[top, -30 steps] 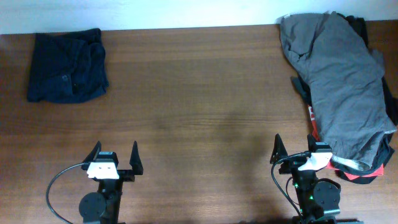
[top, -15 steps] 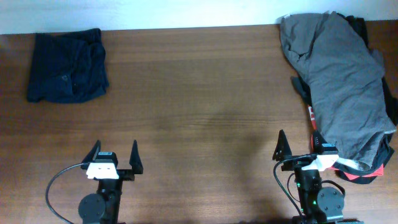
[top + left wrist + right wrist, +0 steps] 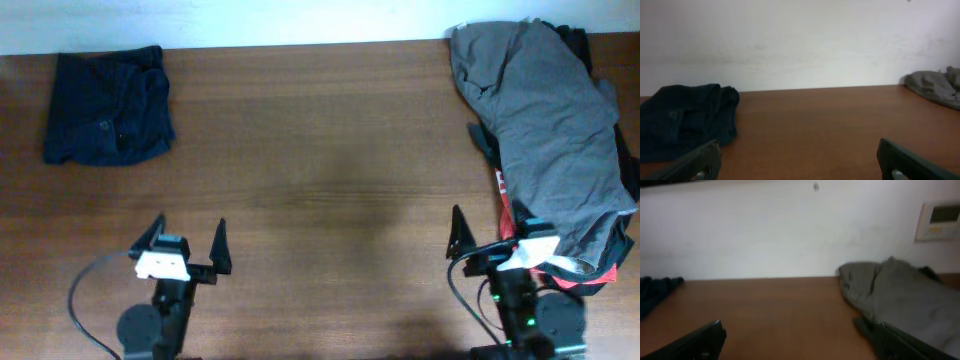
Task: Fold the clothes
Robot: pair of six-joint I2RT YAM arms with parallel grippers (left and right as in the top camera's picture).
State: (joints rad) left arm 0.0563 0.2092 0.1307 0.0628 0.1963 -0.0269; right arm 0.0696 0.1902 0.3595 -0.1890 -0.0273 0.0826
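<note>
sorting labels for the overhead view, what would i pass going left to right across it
navy garment → left gripper → grey shirt

A garment (image 3: 108, 107) lies back-left on the table (image 3: 320, 180); clothes pile (image 3: 545, 140) back-right.

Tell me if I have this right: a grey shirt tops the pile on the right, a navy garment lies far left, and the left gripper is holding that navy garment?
Not quite. The overhead view shows the left gripper open and holding nothing, well apart from the navy garment. The rest is right.
</note>
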